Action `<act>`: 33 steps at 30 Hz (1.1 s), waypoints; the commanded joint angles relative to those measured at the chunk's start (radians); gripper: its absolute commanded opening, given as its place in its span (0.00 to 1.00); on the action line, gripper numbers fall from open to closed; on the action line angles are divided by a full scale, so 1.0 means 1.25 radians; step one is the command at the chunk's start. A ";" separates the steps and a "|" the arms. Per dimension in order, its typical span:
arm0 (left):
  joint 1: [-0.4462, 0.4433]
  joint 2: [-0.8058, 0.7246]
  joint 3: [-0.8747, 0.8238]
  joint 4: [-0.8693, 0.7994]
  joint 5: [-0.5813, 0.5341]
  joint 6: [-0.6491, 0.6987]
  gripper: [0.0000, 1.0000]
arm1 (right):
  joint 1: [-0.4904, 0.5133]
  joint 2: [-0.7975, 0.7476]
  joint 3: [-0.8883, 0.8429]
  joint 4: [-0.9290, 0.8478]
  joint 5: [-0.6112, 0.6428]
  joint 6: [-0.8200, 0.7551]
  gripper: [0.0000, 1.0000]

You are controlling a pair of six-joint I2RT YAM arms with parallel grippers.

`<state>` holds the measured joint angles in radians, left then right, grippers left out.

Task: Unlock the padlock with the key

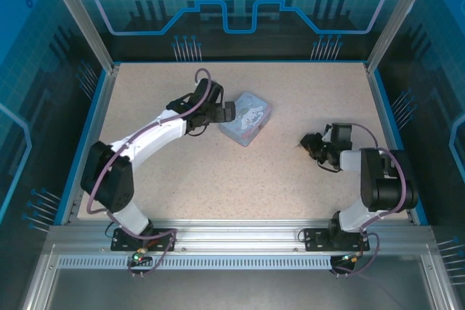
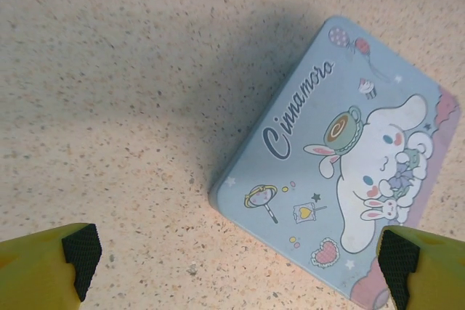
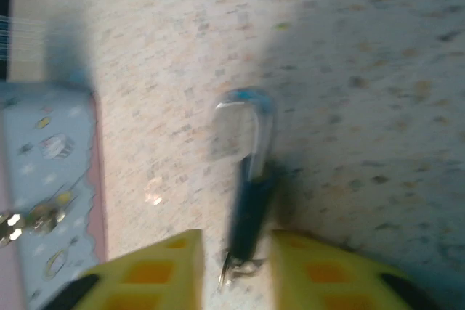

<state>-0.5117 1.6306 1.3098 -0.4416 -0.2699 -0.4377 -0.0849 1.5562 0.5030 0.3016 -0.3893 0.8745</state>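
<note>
The padlock (image 3: 251,201), a dark body with a silvery shackle pointing away, lies blurred on the speckled table between the yellow fingers of my right gripper (image 3: 236,266). Those fingers stand apart, with a gap on each side of the lock. A small silvery piece (image 3: 243,272) sticks out at the lock's near end, too blurred to tell whether it is the key. My right gripper (image 1: 311,143) sits low at the table's right. My left gripper (image 2: 240,255) hangs wide open over the left side of the tin, holding nothing.
The pale blue cartoon-print tin (image 2: 341,157) lies flat at mid-table (image 1: 245,117), right beside the left gripper (image 1: 224,112). Small shiny metal bits (image 3: 22,223) rest at its edge. Blue-rimmed walls (image 1: 378,107) bound the table.
</note>
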 commanded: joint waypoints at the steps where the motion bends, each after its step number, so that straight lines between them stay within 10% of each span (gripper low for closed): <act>1: 0.013 -0.061 -0.030 -0.036 -0.017 0.006 0.99 | -0.032 -0.061 -0.020 -0.068 -0.016 -0.009 0.46; 10: 0.043 -0.195 -0.086 -0.070 -0.031 0.000 0.99 | -0.082 -0.349 -0.015 -0.340 0.060 -0.033 0.99; 23: 0.065 -0.460 -0.297 0.141 -0.190 0.159 0.99 | -0.070 -0.486 0.185 -0.593 0.321 -0.152 1.00; 33: 0.171 -0.650 -0.571 0.338 -0.225 0.274 0.99 | 0.072 -0.532 0.008 -0.285 0.705 -0.327 1.00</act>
<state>-0.3500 0.8555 0.6373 -0.1196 -0.5228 -0.1398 -0.0250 0.8803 0.5587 -0.1951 0.3134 0.5758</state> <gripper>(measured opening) 0.989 0.996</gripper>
